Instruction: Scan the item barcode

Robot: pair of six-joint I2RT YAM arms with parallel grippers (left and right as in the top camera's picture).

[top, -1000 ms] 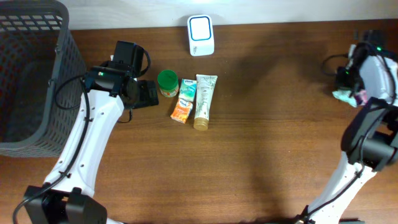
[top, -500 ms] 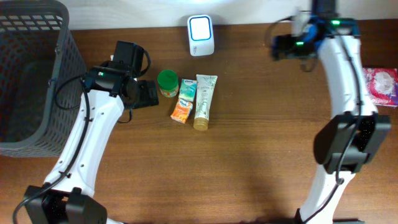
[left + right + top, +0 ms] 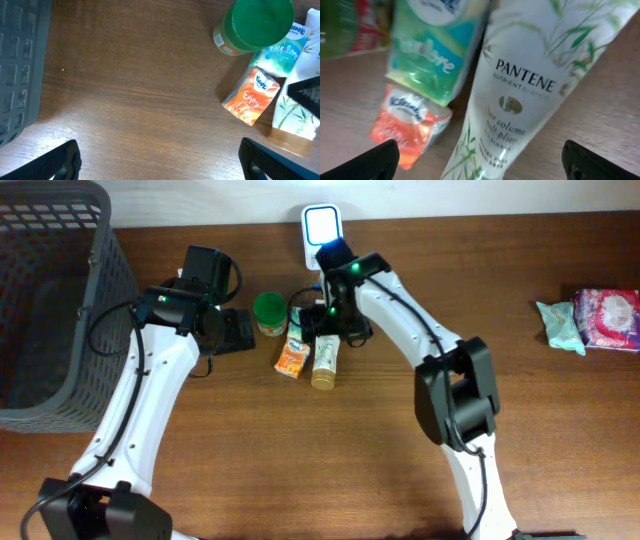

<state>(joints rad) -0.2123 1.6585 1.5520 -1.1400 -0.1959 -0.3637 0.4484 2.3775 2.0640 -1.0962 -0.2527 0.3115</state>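
A white barcode scanner (image 3: pixel 323 235) stands at the table's back edge. In front of it lie a white Pantene tube (image 3: pixel 325 362), an orange tissue pack (image 3: pixel 291 358), a teal tissue pack (image 3: pixel 298 328) and a green-lidded jar (image 3: pixel 269 312). My right gripper (image 3: pixel 336 330) hangs open low over the upper part of the tube (image 3: pixel 530 90), its jaws wide on either side and holding nothing. The orange pack (image 3: pixel 407 125) and teal pack (image 3: pixel 437 50) lie just left of the tube. My left gripper (image 3: pixel 235 330) stands open and empty over bare wood left of the jar (image 3: pixel 255 25).
A dark mesh basket (image 3: pixel 50 300) fills the far left. At the right edge lie a teal pack (image 3: pixel 560 325) and a pink pack (image 3: pixel 610 318). Bare wood stretches across the front and the middle right of the table.
My right arm has swung from the far right edge across the back to above the tube, and its jaws have opened. The left arm has stayed still.
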